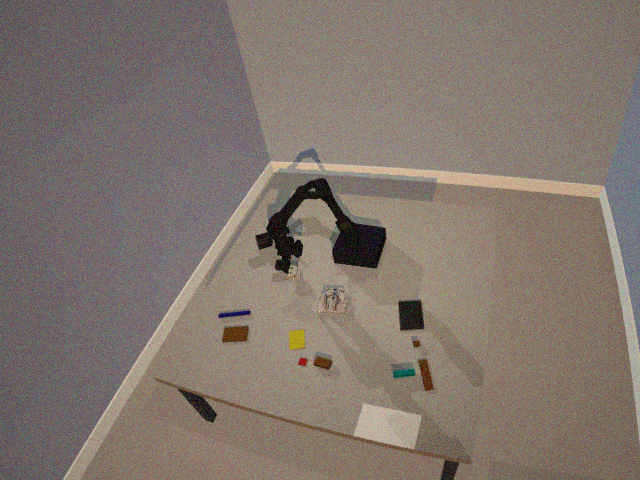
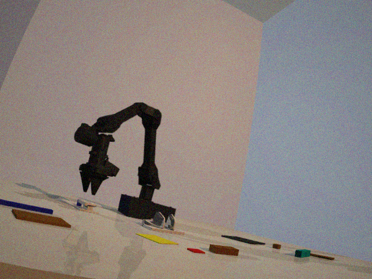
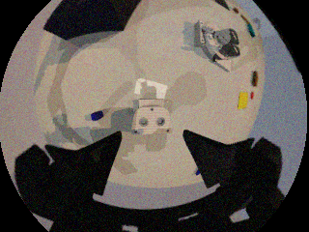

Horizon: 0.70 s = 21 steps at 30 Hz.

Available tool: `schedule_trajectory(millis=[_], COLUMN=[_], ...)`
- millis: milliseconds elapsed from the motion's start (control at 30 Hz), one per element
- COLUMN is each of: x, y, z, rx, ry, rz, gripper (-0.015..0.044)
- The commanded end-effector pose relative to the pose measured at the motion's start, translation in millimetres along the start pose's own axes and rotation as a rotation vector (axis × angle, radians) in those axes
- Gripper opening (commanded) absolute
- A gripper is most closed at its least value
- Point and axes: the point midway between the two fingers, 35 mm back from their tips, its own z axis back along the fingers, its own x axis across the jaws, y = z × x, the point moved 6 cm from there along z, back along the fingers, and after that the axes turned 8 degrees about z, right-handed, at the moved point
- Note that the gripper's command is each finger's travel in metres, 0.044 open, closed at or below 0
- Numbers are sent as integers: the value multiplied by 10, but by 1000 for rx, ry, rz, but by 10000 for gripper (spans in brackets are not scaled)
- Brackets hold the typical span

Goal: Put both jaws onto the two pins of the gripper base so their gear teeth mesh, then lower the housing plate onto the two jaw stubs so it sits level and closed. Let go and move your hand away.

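four brown blocks [image 1: 235, 333] [image 2: 224, 249] [image 3: 255, 78] are lying spread from lower left to lower right of the top frame. one blue bar [image 1: 234, 313] [image 2: 26, 206] is lying at its left, one yellow tile [image 1: 297, 339] [image 2: 156, 239] [image 3: 242, 101] and one red tile [image 1: 302, 361] [image 2: 196, 250] [image 3: 252, 96] are lying below its centre, and one teal block [image 1: 403, 373] [image 2: 302, 253] [image 3: 251, 30], one dark tile [image 1: 410, 315] [image 2: 242, 239] and one white sheet [image 1: 387, 426] are lying at lower right.
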Motion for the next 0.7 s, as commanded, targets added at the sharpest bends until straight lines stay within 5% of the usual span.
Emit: schedule_trajectory(millis=[0, 667], x=[5, -1], y=[0, 23], z=[-7, -253], rx=[0, 0], ry=[-6, -3], rz=[6, 3], gripper=[440, 440])
